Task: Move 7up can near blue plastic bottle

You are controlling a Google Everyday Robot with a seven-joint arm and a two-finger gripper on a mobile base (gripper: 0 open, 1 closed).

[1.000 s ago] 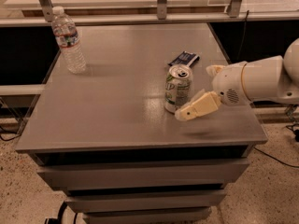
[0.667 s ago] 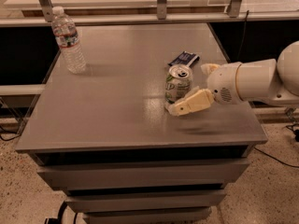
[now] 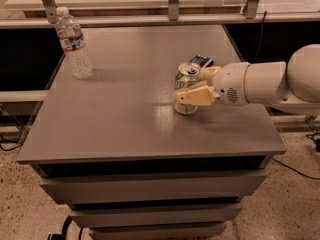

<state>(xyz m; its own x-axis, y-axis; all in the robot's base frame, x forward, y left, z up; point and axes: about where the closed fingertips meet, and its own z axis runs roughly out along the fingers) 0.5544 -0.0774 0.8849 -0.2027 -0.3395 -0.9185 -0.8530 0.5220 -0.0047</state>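
1. Camera view: your gripper [image 3: 190,84] is at the upright 7up can [image 3: 185,90] (clamped or not, can't tell), near the counter's [image 3: 120,129] right edge.
2. Blue plastic bottle [image 3: 74,45] stands far-left corner, well apart.

Smooth plastic gripper [image 3: 192,85] at the shiny metal 7up can [image 3: 185,80] on the matt table [image 3: 125,119].

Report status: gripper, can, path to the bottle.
Gripper at the 7up can, right side of table. Can on the tabletop, far from blue plastic bottle at back left. Dark-blue packet behind can, off the path.
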